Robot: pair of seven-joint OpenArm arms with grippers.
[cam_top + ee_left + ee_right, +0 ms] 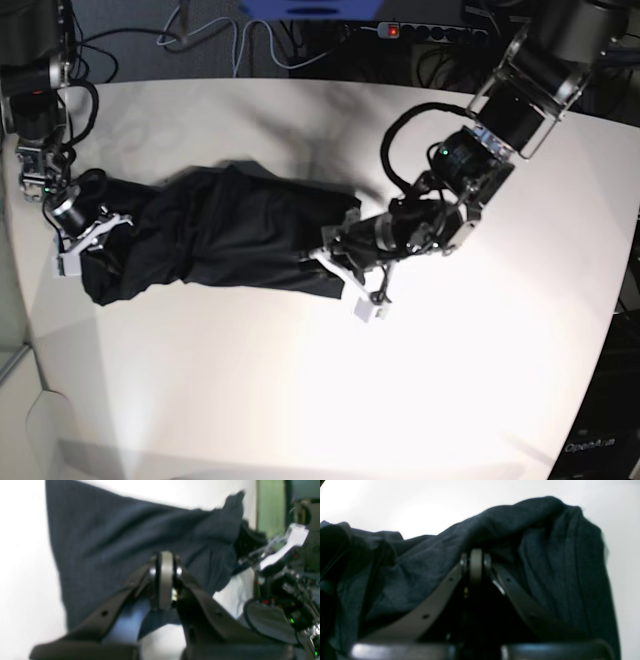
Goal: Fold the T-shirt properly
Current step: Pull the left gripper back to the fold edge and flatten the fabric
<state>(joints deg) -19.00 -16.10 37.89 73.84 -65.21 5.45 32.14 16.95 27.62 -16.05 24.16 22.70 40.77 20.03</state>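
Observation:
The black T-shirt (230, 235) lies bunched in a long wrinkled band across the white table (300, 390), left of centre. My left gripper (338, 258) is at the band's right end, and in the left wrist view it (165, 566) is shut with shirt fabric (112, 542) at its tips. My right gripper (92, 236) is at the band's left end. In the right wrist view it (476, 561) is shut, with folds of the shirt (545, 542) draped around the fingertips. The sleeves cannot be made out.
A power strip (425, 31) and cables (240, 45) lie beyond the table's far edge. The table's side edge runs along the right. The right arm (280, 555) shows at the right of the left wrist view.

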